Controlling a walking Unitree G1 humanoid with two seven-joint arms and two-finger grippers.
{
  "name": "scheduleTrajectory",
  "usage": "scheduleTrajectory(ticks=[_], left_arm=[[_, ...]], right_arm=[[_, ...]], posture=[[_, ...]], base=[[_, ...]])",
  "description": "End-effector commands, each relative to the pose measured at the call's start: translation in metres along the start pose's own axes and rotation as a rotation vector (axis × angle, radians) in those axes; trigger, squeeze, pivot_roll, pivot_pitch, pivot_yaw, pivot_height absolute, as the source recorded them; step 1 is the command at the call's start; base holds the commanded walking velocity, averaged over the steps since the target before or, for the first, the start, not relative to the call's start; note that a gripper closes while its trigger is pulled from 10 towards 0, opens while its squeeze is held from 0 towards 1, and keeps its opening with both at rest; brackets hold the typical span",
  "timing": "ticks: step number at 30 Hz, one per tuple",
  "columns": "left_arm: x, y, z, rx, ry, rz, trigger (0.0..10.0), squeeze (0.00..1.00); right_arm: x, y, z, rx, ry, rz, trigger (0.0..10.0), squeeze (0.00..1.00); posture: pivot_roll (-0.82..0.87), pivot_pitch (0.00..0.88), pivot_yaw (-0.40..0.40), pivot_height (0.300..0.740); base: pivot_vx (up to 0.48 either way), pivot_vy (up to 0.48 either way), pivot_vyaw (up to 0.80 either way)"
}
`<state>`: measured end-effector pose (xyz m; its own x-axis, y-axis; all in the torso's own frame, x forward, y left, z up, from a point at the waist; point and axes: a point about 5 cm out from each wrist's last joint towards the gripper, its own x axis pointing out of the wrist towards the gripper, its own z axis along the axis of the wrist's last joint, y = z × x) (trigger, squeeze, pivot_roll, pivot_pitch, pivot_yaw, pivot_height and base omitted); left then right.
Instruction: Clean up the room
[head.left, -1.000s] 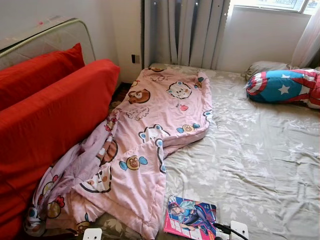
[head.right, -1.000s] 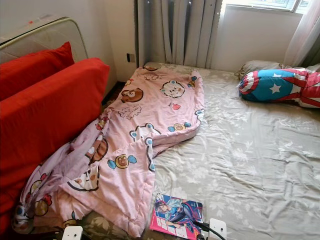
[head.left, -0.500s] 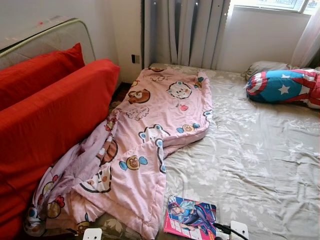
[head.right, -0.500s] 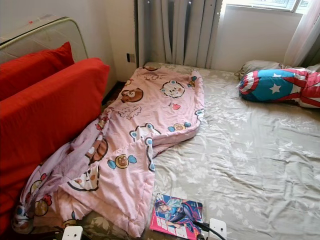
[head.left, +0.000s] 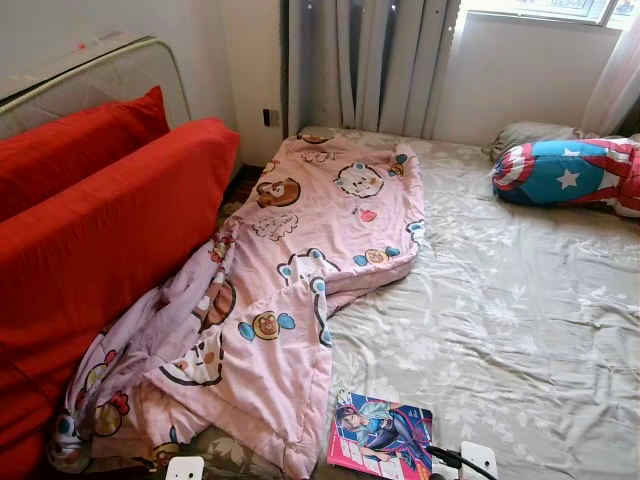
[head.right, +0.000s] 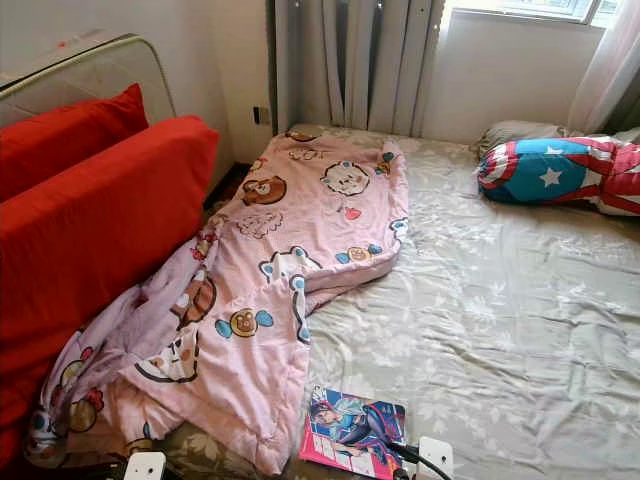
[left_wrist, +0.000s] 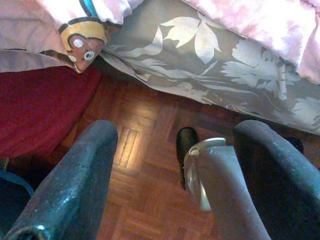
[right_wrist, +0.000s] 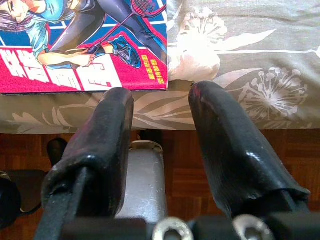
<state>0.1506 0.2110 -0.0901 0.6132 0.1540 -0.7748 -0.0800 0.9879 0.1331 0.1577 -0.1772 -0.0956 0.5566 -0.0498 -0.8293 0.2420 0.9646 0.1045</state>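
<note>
A pink cartoon-print quilt (head.left: 300, 260) lies crumpled along the left side of the bed and hangs off its near corner. A comic book (head.left: 382, 436) with a pink and blue cover rests at the bed's front edge. My right gripper (right_wrist: 160, 107) hovers open just below that comic book (right_wrist: 85, 40), with nothing between its fingers. My left gripper (left_wrist: 175, 150) is open above the wooden floor (left_wrist: 145, 200), near the hanging quilt corner (left_wrist: 75, 30).
The bed carries a grey floral sheet (head.left: 500, 320). A star-and-stripe bolster (head.left: 570, 172) and a grey pillow (head.left: 535, 133) lie at the far right. Red cushions (head.left: 90, 240) lean against a mattress on the left. Curtains (head.left: 370, 60) hang at the back.
</note>
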Motion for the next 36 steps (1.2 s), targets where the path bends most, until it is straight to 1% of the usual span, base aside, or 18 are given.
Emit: scheduleTrajectory(ticks=[1,36], left_arm=[[0.0106,-0.0040,0.0298,-0.108,-0.002,-0.047,10.0,0.00],[0.0109,-0.0036,0.0308,-0.103,-0.002,-0.047,10.0,0.00]], right_arm=[[0.0100,0.0167,0.0709,-0.156,-0.094,0.111,10.0,0.00],[0.0102,0.0164,0.0713,-0.162,-0.085,0.099,10.0,0.00]], posture=[[0.07,0.000,-0.123,0.740],[0.07,0.000,-0.120,0.740]], base=[[0.000,0.000,0.00],[0.000,0.000,0.00]])
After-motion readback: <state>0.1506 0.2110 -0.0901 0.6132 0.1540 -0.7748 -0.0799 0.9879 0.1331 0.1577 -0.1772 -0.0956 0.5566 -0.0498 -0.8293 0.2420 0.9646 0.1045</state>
